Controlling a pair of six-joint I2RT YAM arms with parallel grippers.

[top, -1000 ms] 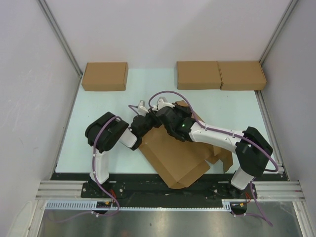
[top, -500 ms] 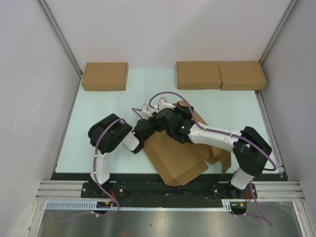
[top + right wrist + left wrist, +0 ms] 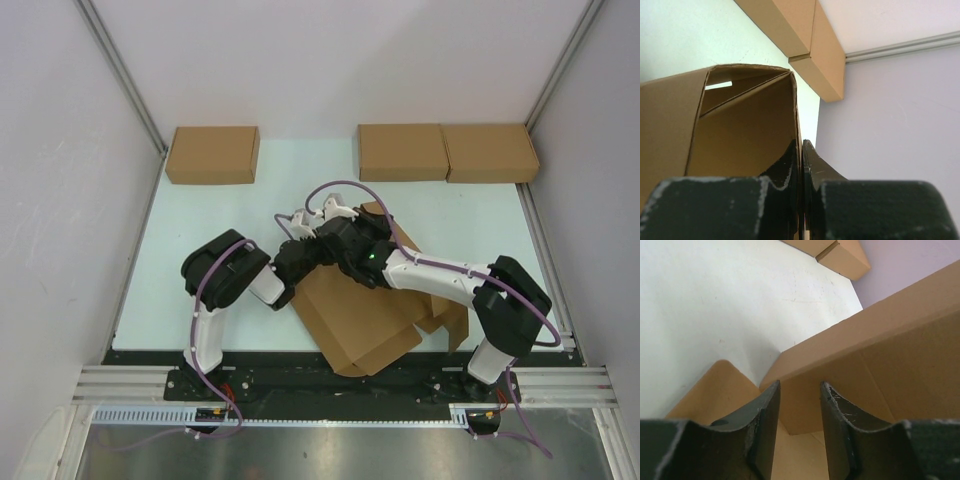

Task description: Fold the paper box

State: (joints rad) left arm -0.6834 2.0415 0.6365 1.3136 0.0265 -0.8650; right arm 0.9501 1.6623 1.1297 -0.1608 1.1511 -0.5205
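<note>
The paper box (image 3: pixel 360 318) is a large brown cardboard sheet, partly folded, lying at the table's near middle. Both grippers meet at its far left corner. My right gripper (image 3: pixel 345 222) is shut on a raised wall of the box; in the right wrist view the thin cardboard edge runs between its closed fingers (image 3: pixel 801 142), and the box's hollow inside (image 3: pixel 740 130) is to the left. My left gripper (image 3: pixel 305 235) is open. In the left wrist view its fingers (image 3: pixel 800 385) stand apart just before a raised box wall (image 3: pixel 880 355), with nothing between them.
Three closed brown cardboard boxes lie along the back edge: one at the back left (image 3: pixel 212 154) and two side by side at the back right (image 3: pixel 402 152) (image 3: pixel 490 152). The pair also shows in the right wrist view (image 3: pixel 810 45). Grey walls close the sides.
My left arm has moved a little, bringing its gripper lower. The box has stayed about where it was. My right gripper keeps its hold.
</note>
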